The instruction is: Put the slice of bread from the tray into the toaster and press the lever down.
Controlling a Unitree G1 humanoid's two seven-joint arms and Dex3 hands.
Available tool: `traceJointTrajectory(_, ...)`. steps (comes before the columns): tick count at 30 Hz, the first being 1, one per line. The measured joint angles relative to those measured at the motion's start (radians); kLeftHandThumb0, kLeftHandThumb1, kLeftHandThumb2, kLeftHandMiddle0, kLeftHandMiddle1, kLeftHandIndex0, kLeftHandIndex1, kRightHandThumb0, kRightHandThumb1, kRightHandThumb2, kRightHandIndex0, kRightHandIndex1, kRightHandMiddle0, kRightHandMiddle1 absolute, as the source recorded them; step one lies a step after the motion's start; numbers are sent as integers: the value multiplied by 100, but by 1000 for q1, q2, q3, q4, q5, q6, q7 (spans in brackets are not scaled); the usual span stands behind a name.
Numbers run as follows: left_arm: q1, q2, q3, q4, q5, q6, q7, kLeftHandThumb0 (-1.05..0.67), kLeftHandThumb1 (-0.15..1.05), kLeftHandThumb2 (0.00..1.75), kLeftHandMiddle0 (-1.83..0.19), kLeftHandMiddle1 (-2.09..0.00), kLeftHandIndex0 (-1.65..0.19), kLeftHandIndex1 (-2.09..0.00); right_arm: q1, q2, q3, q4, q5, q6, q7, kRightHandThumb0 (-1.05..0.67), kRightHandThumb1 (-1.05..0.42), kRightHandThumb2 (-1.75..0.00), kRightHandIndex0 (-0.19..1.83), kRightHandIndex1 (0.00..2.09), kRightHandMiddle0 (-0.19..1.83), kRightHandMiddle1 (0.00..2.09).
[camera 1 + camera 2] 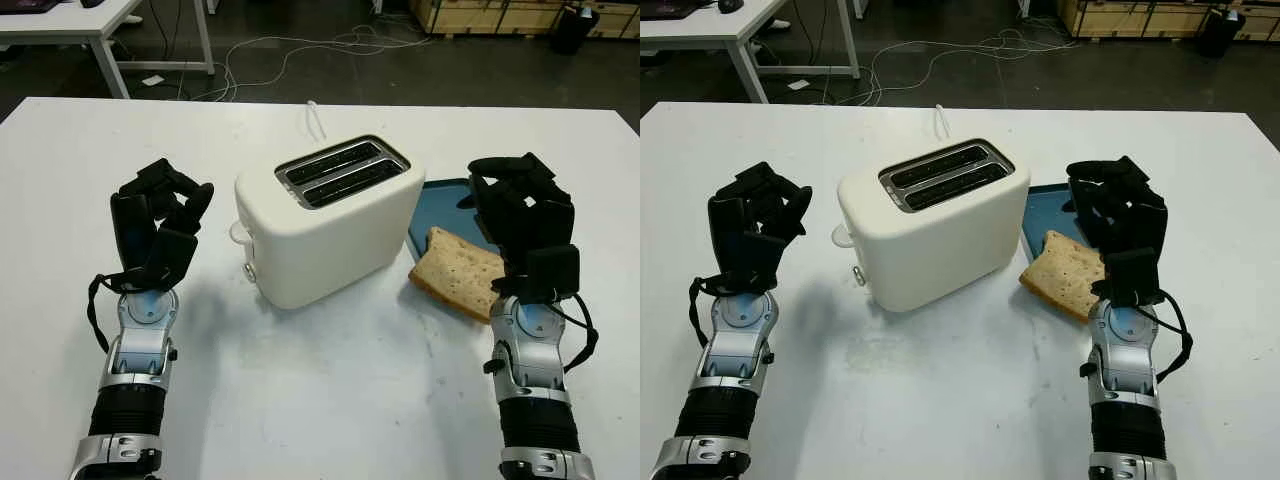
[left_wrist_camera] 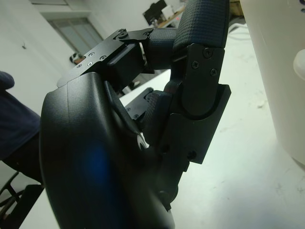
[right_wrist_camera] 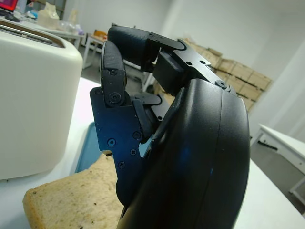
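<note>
A white table fills the near ground, bare in front, with a few faint smudges. Over it reach both arms, coming up from the near edge. The left hand is raised to the left of the toaster, apart from it, its fingers curled in with nothing between them. The right hand is up on the right side, just beside and partly over the slice of bread, fingers curled too and gripping nothing.

The bread lies half on the near corner of the blue tray and half on the table, right of the toaster. The cream toaster sits mid-table, turned at an angle, both slots empty, its lever on the left end.

Beyond the table is dark floor with loose cables, another white table far left and wooden crates far right.
</note>
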Motion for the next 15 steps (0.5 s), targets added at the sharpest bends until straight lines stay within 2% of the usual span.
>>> traceJointTrajectory(7, 0, 0, 0, 0, 1, 0, 0, -100, 92, 20, -117, -159, -95, -145, 0, -8, 0, 0, 1, 0, 7, -26, -92, -24, 65, 167, 62, 123)
traceJointTrajectory(10, 0, 0, 0, 0, 1, 0, 0, -99, 92, 19, -118, -157, -97, -143, 0, -13, 1, -2, 1, 9, 18, -28, -92, -24, 63, 166, 62, 119)
traceJointTrajectory(13, 0, 0, -1, 0, 1, 0, 0, -99, 92, 19, -119, -157, -97, -143, 21, -39, 14, -20, -65, 15, 7, -32, -92, -19, 63, 156, 68, 96)
traceJointTrajectory(15, 0, 0, -1, 0, 1, -2, 0, -99, 92, 20, -119, -157, -96, -143, 58, -78, 29, -44, -176, -13, -22, -32, -92, -11, 65, 137, 75, 76)
